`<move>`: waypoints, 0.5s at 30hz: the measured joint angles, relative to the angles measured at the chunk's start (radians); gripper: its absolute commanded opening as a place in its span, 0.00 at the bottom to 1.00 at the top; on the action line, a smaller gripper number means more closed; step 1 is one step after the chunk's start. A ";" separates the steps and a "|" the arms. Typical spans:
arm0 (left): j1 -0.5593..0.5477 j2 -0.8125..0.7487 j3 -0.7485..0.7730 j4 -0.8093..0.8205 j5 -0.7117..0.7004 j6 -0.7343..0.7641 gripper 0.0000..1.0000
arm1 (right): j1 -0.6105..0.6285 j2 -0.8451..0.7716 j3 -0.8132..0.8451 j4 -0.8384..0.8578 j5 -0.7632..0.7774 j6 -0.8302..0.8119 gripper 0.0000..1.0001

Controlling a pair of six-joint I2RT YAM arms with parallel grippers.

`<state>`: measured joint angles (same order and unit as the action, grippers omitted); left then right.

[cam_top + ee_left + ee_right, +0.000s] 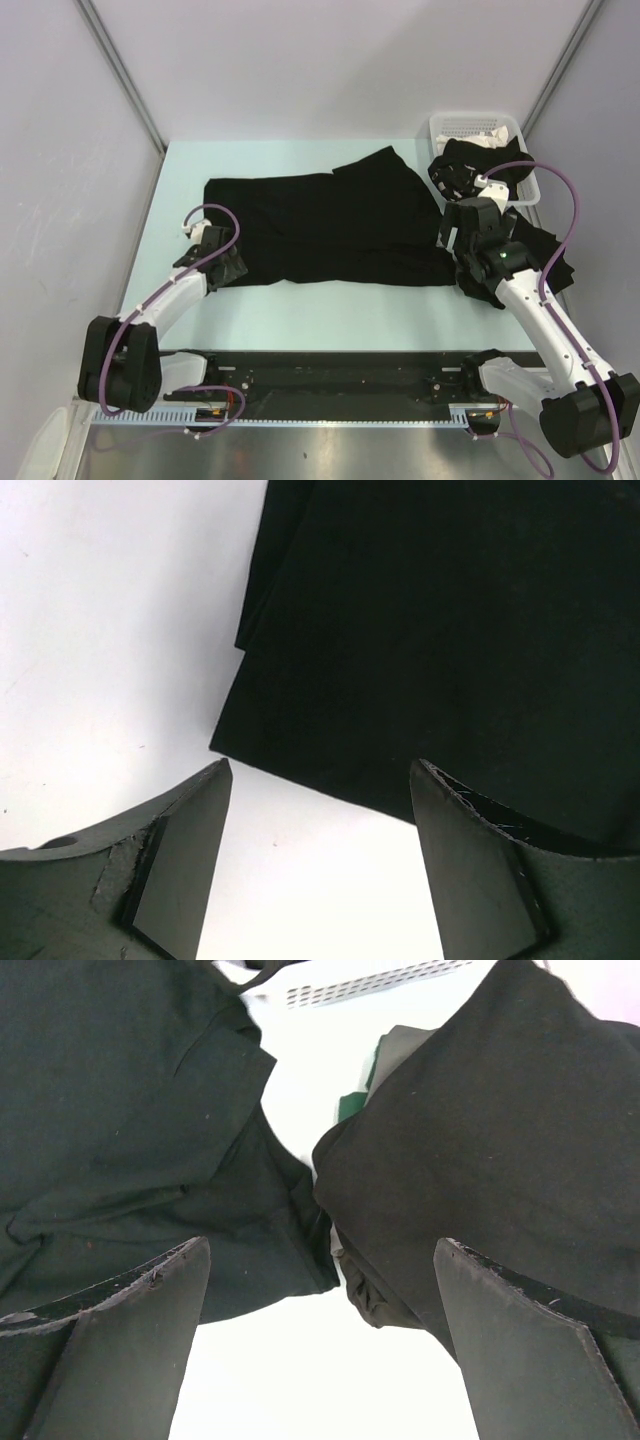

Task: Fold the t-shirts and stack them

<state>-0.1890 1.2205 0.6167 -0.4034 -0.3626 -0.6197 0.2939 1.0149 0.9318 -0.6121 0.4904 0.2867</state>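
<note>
A black t-shirt lies spread flat across the middle of the table. Its lower left corner sits just beyond my left gripper, which is open over bare table with nothing between the fingers. In the top view, that left gripper is at the shirt's left hem. My right gripper is open at the shirt's right edge, and a second black t-shirt lies bunched beside it. The right gripper holds nothing. Another black shirt hangs out of the basket.
A white slotted basket stands at the back right corner. Grey walls close in the table on the left, back and right. The arm bases and a black rail run along the near edge.
</note>
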 measured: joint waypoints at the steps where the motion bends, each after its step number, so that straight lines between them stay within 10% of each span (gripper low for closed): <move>1: 0.002 0.005 0.000 0.000 0.000 0.000 0.77 | 0.000 0.000 0.000 0.002 0.008 0.005 1.00; 15: 0.043 0.071 0.009 -0.037 -0.027 -0.009 0.75 | 0.005 0.000 0.000 0.004 0.025 0.035 1.00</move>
<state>-0.1455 1.2911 0.6258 -0.4400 -0.3897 -0.6289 0.2985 1.0149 0.9318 -0.6079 0.5152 0.3214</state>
